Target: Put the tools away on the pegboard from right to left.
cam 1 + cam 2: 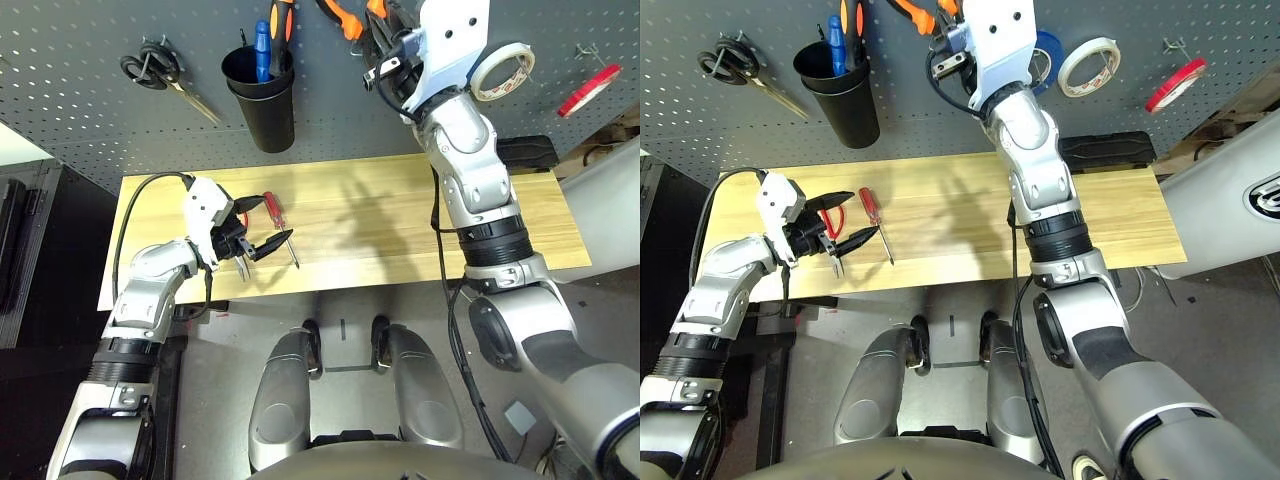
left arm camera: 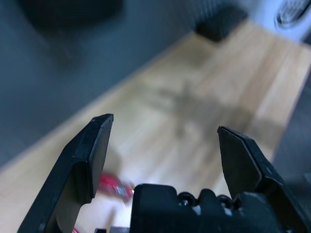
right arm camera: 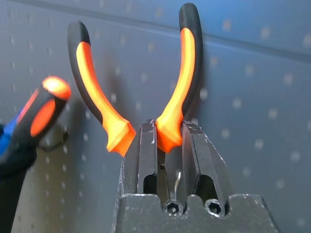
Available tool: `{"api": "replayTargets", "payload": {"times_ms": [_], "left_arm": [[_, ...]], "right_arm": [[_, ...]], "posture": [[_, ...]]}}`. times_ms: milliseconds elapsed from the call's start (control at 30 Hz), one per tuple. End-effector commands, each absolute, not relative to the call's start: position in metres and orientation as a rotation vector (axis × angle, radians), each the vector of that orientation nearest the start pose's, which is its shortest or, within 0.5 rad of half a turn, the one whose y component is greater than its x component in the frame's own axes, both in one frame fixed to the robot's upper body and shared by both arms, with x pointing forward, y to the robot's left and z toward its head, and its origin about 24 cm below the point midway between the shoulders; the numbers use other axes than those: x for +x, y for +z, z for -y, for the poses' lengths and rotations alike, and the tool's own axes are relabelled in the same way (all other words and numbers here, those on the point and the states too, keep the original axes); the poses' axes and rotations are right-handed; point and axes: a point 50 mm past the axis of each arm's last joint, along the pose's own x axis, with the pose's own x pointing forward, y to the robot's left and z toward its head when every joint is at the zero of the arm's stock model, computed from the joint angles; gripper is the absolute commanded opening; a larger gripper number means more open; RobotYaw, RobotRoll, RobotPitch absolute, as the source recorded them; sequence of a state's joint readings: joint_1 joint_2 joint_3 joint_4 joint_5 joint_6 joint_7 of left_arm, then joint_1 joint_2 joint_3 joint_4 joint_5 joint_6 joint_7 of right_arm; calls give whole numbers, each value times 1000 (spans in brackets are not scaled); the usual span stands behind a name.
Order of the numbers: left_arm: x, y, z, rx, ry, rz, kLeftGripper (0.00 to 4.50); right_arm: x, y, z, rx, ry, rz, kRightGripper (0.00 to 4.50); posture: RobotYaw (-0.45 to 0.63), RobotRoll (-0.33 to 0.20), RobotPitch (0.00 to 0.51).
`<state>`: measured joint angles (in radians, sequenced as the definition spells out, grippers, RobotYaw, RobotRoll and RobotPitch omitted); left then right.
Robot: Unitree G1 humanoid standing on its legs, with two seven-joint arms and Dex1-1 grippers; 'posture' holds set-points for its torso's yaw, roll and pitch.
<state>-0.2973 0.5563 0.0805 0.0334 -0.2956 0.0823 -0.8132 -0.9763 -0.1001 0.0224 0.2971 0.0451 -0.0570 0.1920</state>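
Up at the dark grey pegboard, my right gripper is shut on the orange-handled pliers near their joint, both handles pointing away from it. The thin red tape ring hangs on a hook at the board's far right. On the table lie the slim red-handled screwdriver and the red-handled scissors. The scissors are partly hidden under my left gripper, which hovers open well above them.
A black cup on the board holds blue and orange-handled tools. Black-handled scissors hang at the left; white tape and blue tape hang right of the pliers. A black box sits at the wooden table's back right.
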Motion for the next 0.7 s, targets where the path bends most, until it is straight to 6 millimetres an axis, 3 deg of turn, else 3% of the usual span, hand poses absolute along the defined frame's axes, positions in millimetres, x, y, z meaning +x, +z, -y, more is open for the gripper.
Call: {"api": "replayTargets", "payload": {"times_ms": [33, 300, 433, 700], "left_arm": [[285, 151, -220, 233, -664, 177, 4500], [284, 155, -221, 210, -633, 186, 4500], [277, 183, -231, 130, -510, 301, 4500], [269, 187, -230, 113, -486, 294, 4500]], "right_arm": [[352, 290, 72, -136, 417, 757, 545], [352, 290, 72, -137, 418, 762, 545], [355, 300, 76, -144, 370, 811, 545], [359, 303, 75, -180, 329, 864, 545]], "posture": [[20, 0, 253], [20, 0, 253], [45, 0, 244], [51, 0, 241]]}}
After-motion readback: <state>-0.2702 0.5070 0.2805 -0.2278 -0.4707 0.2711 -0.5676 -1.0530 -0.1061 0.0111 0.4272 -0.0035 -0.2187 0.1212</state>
